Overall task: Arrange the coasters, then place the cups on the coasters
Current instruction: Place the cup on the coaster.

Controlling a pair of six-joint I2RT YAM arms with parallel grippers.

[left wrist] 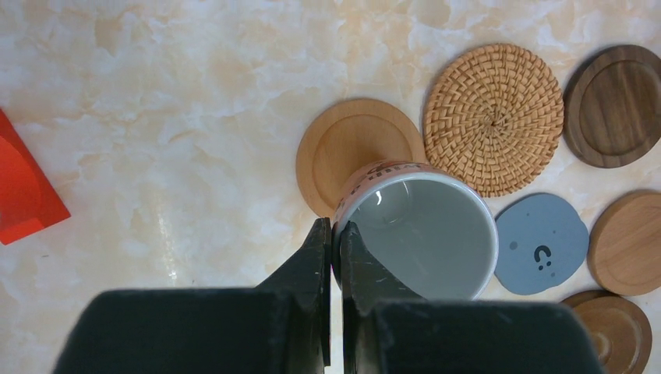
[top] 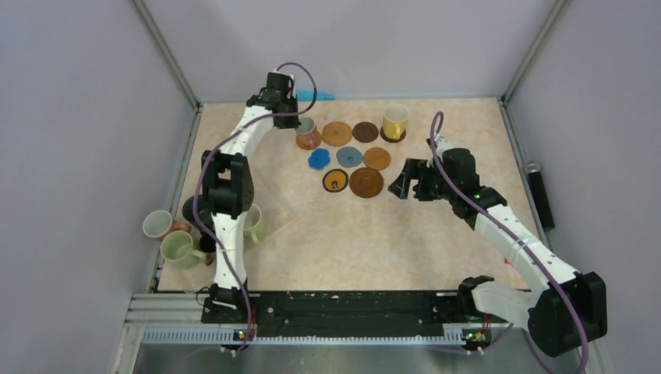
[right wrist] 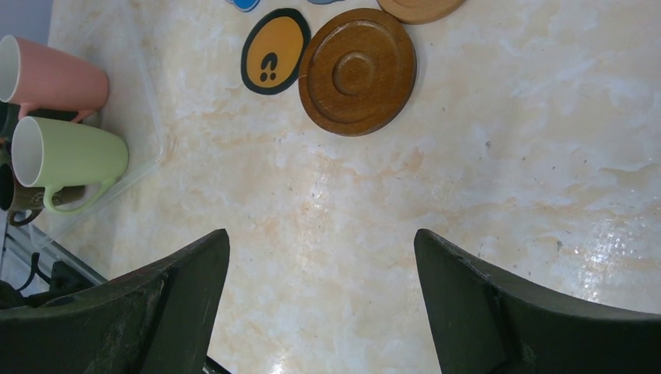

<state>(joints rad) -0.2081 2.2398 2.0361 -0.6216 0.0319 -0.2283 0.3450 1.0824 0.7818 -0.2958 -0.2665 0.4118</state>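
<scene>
My left gripper (left wrist: pixel 335 227) is shut on the rim of a cup (left wrist: pixel 421 234) with an orange-patterned outside and a grey inside. The cup sits over a light wooden coaster (left wrist: pixel 343 144) at the left end of the back row; I cannot tell whether its base touches. Around it lie a woven coaster (left wrist: pixel 493 117), a dark wood one (left wrist: pixel 616 105) and a grey-blue one (left wrist: pixel 542 243). A yellow cup (top: pixel 395 121) stands on a dark coaster. My right gripper (top: pixel 405 185) hangs open and empty to the right of the brown wood coaster (right wrist: pixel 357 70) and the black-rimmed one (right wrist: pixel 274 51).
Spare cups cluster at the left table edge: pink (right wrist: pixel 51 78), pale green (right wrist: pixel 70 156), another green (top: pixel 253 224). A red block (left wrist: pixel 23 195) lies left of the held cup. A black microphone (top: pixel 539 191) lies along the right edge. Walls close in on three sides.
</scene>
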